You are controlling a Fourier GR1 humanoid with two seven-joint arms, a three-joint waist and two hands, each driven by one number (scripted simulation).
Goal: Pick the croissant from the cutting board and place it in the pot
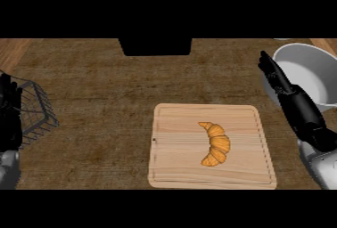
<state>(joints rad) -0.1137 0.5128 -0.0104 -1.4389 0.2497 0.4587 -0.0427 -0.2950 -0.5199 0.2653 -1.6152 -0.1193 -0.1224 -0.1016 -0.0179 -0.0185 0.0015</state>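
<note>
Croissant (216, 143) on cutting board (178, 156); right hand (306, 116) fingers (273, 73) straight, empty, perhaps touching pot (314, 73).

left hand (9, 113): open, fingers up | right hand (296, 104): open, fingers straight

A golden croissant (216, 144) lies curved on the pale wooden cutting board (178, 151), right of its middle. The white pot (313, 71) stands at the far right.

The left hand (9, 113) and right hand (297, 107) are black and slim, each on a rounded grey forearm (321, 167).
</note>
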